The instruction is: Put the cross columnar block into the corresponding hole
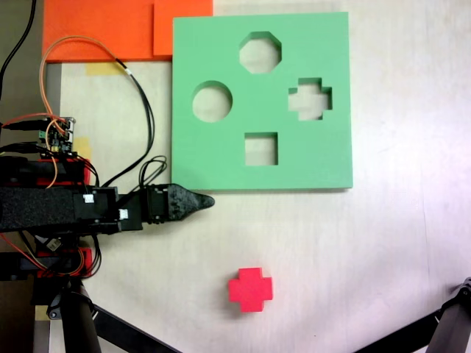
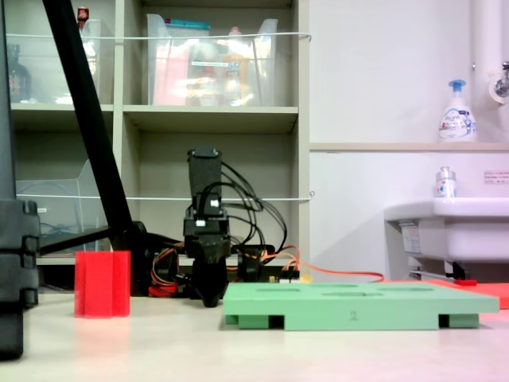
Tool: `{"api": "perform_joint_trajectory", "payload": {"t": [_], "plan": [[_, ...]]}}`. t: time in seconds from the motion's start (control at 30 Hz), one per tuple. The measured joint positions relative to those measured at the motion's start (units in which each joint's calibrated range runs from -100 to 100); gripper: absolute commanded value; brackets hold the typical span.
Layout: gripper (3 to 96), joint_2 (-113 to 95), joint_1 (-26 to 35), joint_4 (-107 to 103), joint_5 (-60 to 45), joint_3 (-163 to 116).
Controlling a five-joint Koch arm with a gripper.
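The red cross columnar block [image 1: 250,288] stands upright on the pale table, well below the green board [image 1: 206,158] in the first exterior view; in the second exterior view the block [image 2: 102,284] stands at the left. The plus-shaped hole [image 1: 310,98] lies near the board's right side, with nothing in it. My black gripper [image 1: 207,201] points right, just off the board's lower-left corner, shut and holding nothing. In the second exterior view the gripper [image 2: 209,299] hangs tip-down close to the table, left of the board [image 2: 358,306].
The board also has octagonal [image 1: 260,52], round [image 1: 212,101] and square [image 1: 260,148] cutouts. Orange foam sheets [image 1: 110,29] lie at the top left. Wires and a circuit board [image 1: 59,137] sit beside the arm base. Black tripod legs [image 1: 441,327] cross the lower corners.
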Motion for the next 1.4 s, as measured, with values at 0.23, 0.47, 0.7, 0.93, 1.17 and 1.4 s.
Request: {"api": "perform_joint_trajectory", "payload": {"t": [0.23,0.47,0.7,0.93,1.17,1.4], "plan": [[48.3,0.00,0.00,0.00,0.00,0.00],[48.1,0.00,-1.86,0.10,11.28,0.10],[46.6,0.00,-6.64,2.25,28.57,-0.20],[46.6,1.23,-7.08,-44.35,38.58,39.69],[46.6,20.52,-7.03,-75.09,41.81,74.67],[54.7,49.66,-8.84,-99.66,42.00,113.96]]}}
